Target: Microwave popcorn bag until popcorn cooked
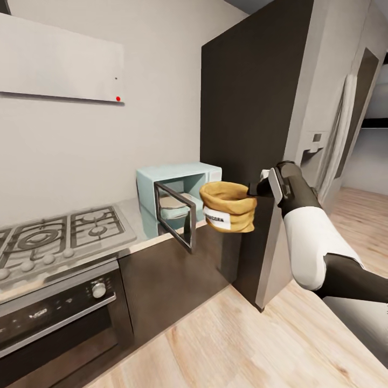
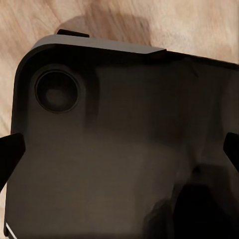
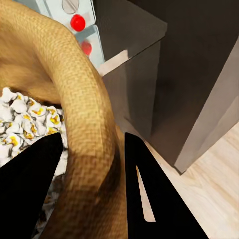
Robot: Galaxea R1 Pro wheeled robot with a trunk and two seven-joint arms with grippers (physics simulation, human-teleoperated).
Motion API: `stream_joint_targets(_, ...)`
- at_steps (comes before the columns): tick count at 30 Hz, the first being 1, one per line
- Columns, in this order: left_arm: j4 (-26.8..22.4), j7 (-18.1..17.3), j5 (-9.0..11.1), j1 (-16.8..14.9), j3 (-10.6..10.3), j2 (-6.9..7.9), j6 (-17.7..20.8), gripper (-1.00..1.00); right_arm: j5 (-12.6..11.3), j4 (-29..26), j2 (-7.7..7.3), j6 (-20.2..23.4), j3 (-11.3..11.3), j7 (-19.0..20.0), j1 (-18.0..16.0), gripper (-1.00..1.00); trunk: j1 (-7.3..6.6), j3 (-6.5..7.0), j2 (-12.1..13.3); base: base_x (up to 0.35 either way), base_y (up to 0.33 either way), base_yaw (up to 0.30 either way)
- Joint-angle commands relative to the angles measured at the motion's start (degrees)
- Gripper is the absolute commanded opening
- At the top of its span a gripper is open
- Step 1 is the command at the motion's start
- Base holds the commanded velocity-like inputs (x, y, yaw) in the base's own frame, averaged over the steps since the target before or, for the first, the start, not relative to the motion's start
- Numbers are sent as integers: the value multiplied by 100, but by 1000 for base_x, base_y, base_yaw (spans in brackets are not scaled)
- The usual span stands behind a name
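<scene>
The tan popcorn bag [image 1: 229, 206] hangs in the air in front of the pale blue microwave [image 1: 180, 175], whose glass door [image 1: 175, 214] stands swung open. My right gripper [image 1: 253, 189] is shut on the bag's rolled rim from the right. In the right wrist view the rim [image 3: 92, 134] is pinched between the black fingers [image 3: 154, 194], and white puffed popcorn [image 3: 25, 124] lies inside the bag. Behind it is the microwave's white panel with a red light [image 3: 77, 22]. My left gripper [image 2: 119, 154] is open, hanging over the robot's dark base.
The microwave stands on the grey countertop [image 1: 139, 223], beside a steel gas hob [image 1: 59, 234] with a dark built-in oven [image 1: 54, 318] below. A tall dark cabinet [image 1: 253, 97] rises right of the microwave. Wooden floor [image 1: 226, 339] spreads in front.
</scene>
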Motion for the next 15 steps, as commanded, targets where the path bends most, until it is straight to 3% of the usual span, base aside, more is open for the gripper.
stream_joint_targets(1, -5, -10, 43, 1, 7, -1, -10, 100, 45, -6, 16, 18, -22, 11, -5, -100, 0, -6, -3, 2, 0, 0)
stream_joint_targets(9, -5, -10, 42, 1, 9, -1, -19, 100, 42, -6, 33, 18, -52, 11, -5, -100, 0, -6, -3, 0, 0, 23)
stream_joint_targets(15, -5, -10, 41, 1, 7, -1, -19, 100, 46, -6, 34, 18, -57, 11, -5, -100, 0, -6, -3, 0, 0, 247)
